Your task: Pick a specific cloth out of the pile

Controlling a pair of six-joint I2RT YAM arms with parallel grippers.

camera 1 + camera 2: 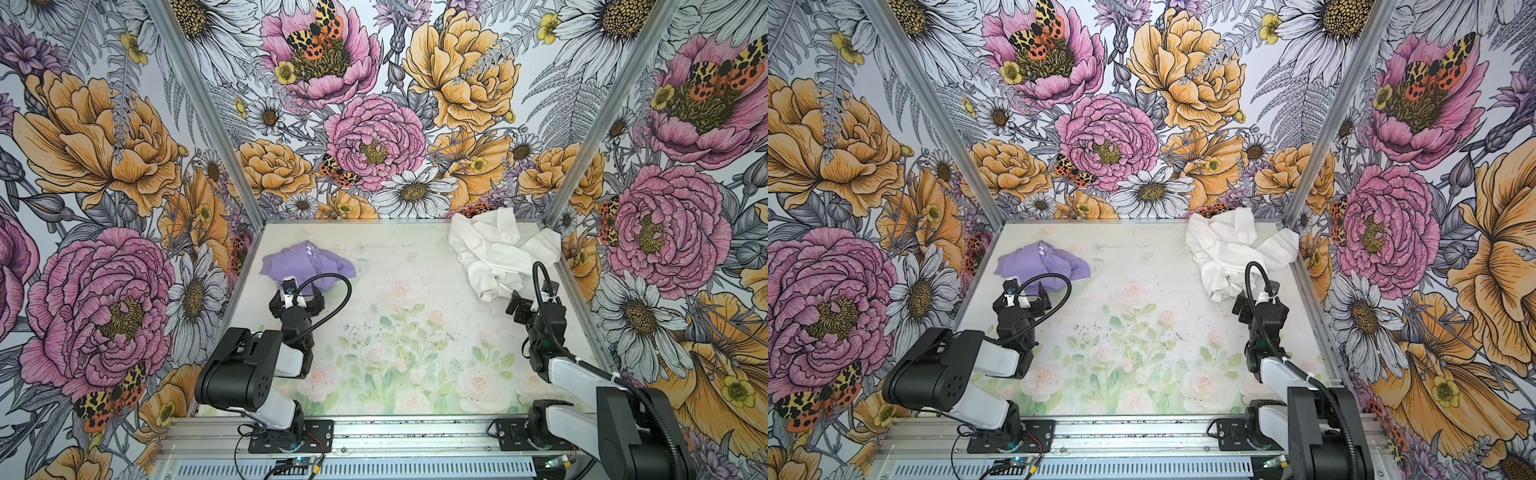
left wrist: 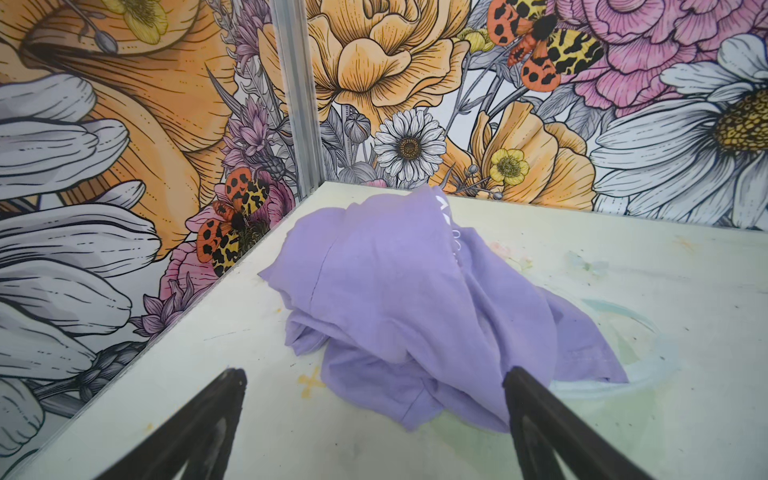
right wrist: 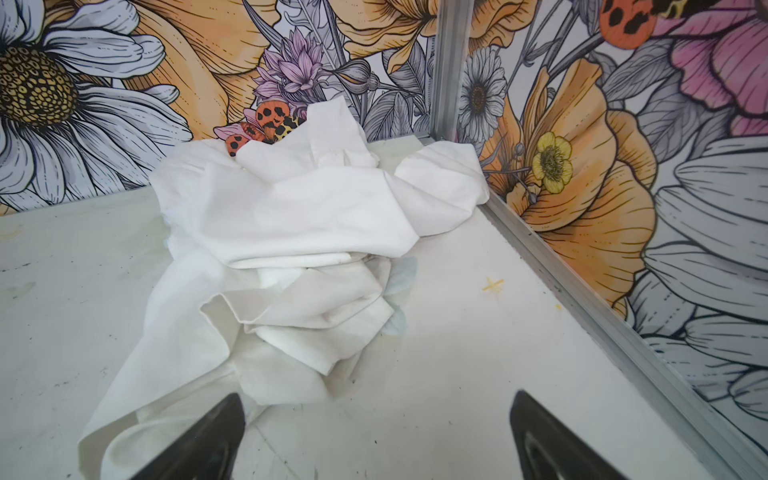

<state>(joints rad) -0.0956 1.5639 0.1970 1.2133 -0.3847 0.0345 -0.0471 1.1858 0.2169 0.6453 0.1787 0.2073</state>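
The thin, soft lavender-purple cloth [image 1: 309, 264] lies crumpled in a low mound on the pale, flower-printed table [image 1: 415, 291]. It is well apart from the pile [image 1: 498, 249] of rumpled white fabric cloths, which is bunched into a corner of the floral-papered walls [image 1: 374, 124]. No purple shows among the white folds. I judge the wanted piece to be singled out already, far enough from the pile that lifting one would not drag the other. Its small white mark [image 1: 308, 250] faces up on a top fold.

The left gripper [image 1: 297, 305] hangs low at the hem of the lavender-purple cloth, on the near side of it, towards my base. Its jaws are spread wide with nothing between them. In the left wrist view [image 2: 376, 374] one fingertip [image 2: 517, 376] overlaps the hem, but I cannot tell whether it touches. A wide spread probably suits a soft mound, since it can take in a thick fold rather than a single slippery layer.

The right gripper [image 1: 534, 301] sits just beside the pile at its trailing corner, jaws equally wide and empty. In the right wrist view [image 3: 376, 399] a loose white flap [image 3: 137, 407] runs past one fingertip [image 3: 226, 409]. That position looks suited to pinning the pile down if needed.
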